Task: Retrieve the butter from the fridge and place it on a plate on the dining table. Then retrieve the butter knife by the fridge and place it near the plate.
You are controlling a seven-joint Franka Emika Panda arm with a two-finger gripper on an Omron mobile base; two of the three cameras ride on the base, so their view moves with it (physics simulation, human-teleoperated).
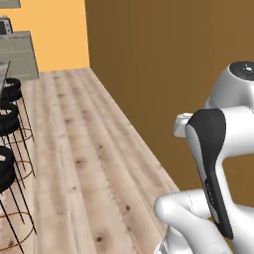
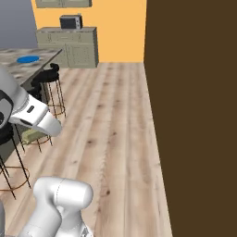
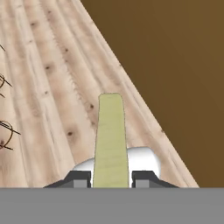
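Observation:
The butter (image 3: 110, 135), a pale yellow stick, juts forward from between my two dark fingertips, and my gripper (image 3: 111, 177) is shut on it above the wooden floor. In the right base view the butter (image 2: 31, 135) shows just below my white hand, beside the stools. The blue plate (image 2: 28, 59) lies on the marbled dining table (image 2: 18, 69) at the far left. The fridge and the butter knife are out of view.
Black wire-legged stools (image 2: 48, 76) (image 1: 7, 124) line the table's side. A tall brown wall (image 2: 194, 115) runs along the right. Beige cupboards with a microwave (image 2: 71, 21) stand at the far end against an orange wall. Wooden floor (image 2: 115, 120) lies open between.

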